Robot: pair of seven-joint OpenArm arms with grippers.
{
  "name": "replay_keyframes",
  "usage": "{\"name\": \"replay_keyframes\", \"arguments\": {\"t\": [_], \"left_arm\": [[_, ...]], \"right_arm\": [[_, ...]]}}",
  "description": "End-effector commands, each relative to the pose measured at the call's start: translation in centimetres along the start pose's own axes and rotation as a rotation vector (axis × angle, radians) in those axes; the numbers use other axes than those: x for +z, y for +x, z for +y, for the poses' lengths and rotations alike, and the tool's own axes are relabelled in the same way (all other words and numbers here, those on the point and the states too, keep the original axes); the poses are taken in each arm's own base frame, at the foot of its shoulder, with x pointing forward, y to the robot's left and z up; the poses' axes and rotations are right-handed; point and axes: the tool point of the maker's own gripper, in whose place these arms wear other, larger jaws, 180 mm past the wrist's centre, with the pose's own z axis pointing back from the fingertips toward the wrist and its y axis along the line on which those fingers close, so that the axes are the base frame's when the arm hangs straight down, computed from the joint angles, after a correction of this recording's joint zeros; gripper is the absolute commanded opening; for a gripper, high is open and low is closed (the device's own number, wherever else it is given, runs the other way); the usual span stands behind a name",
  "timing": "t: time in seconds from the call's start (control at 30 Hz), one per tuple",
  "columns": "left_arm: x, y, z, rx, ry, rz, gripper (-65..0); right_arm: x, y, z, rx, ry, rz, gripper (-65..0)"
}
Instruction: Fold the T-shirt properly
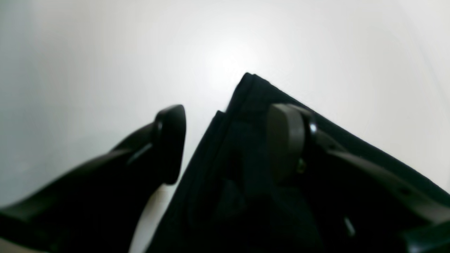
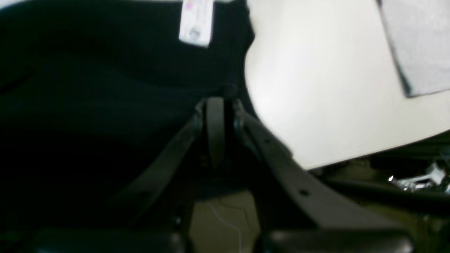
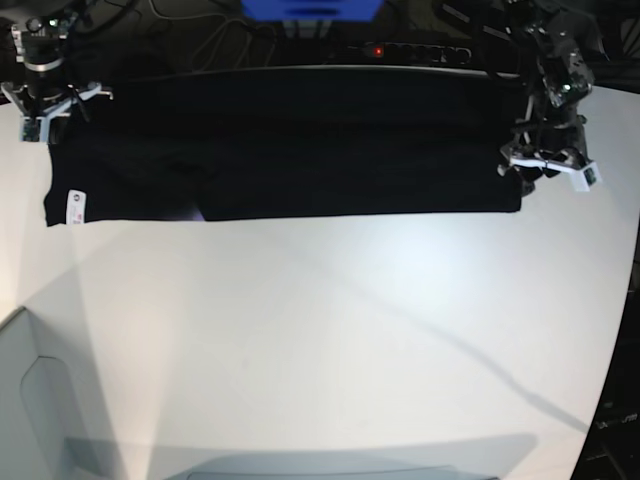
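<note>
Jaws first: on the left gripper they stand spread, two dark, rounded, matte pads with a clear gap between them. One pad hangs over bare bench, the other over black cloth, and neither can be seen closing on anything. Between and beneath them lies a corner of the T-shirt, several stacked layers of soft black fabric with hemmed edges meeting in a blunt point.

On the right gripper the jaws are pressed together, their flat grey-brown pads nearly edge to edge, pinching a bunched bit of the T-shirt's edge just where the black cloth ends and the pale bench begins. The fabric near it runs in low, dull folds. A small white rectangular label with faint pink print sits on the cloth beyond the fingertips.

From the base view the T-shirt is a long, narrow black band lying flat along the far edge of the bench, its near edge straight and its surface almost featureless. The label shows as a white tab near the band's near corner on the right arm's side. The right gripper sits at that end's far corner, the left gripper at the opposite short edge. The bench is smooth, white and faintly glossy, crossed by soft grey shadows.
</note>
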Motion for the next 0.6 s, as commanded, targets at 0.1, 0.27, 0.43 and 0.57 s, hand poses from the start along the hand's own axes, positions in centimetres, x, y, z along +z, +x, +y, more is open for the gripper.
{"name": "replay_keyframes", "arguments": {"t": [0.1,0.27,0.43,0.57], "left_arm": [[0.3,1.0,-0.1,-0.01,-0.006,-0.033,-29.2],[0.4,0.8,0.2,-0.01,0.001,-0.03,-29.2],[0.5,0.5,0.5,-0.013,0.006,-0.022,-29.2],[0.5,0.4,0.5,-0.014,0.007,-0.018,-29.2]], "right_arm": [[0.5,0.3,0.3,0.02,0.016,-0.017,-65.0],[0.4,0.5,0.5,0.004,0.015,-0.026,-65.0],[-0.1,2.5,0.9,-0.051,0.035,-0.104,-65.0],[-0.6,3.5,0.9,-0.062,0.032,-0.131,-65.0]]}}
